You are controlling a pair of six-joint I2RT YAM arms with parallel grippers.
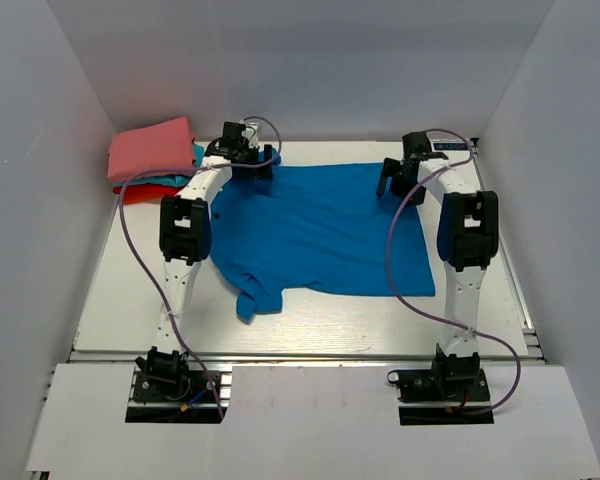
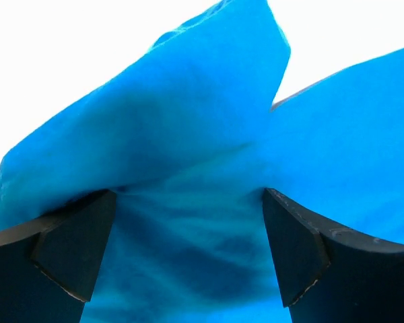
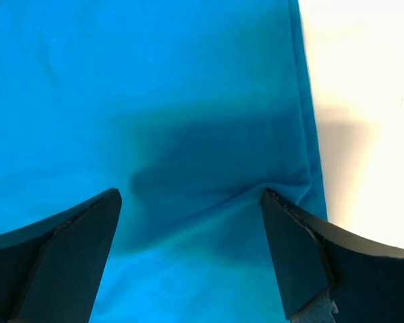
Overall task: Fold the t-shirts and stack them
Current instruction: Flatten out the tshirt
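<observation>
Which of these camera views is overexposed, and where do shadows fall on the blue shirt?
Left wrist: the background behind the blue shirt is blown out white. Right wrist: the table glares pale, and a dark shadow lies on the shirt just ahead of the right tool. Top external: even, soft light, no glare.

Blue shirt (image 1: 320, 230): bright blue with short sleeves, spread mostly flat on the surface (image 1: 480, 310), reaching from the left tool (image 1: 252, 160) to the right tool (image 1: 398, 178).
Far edge: puffed up in a fold at the left tool; creased in a ridge under the right tool.
Sleeve (image 1: 248, 300): crumpled, on the near side, well apart from both tools.
Pile: folded pink shirt (image 1: 152, 148) on top, teal shirt (image 1: 183, 180) under it, red shirt (image 1: 140, 191) at the bottom, just left of the left tool.
</observation>
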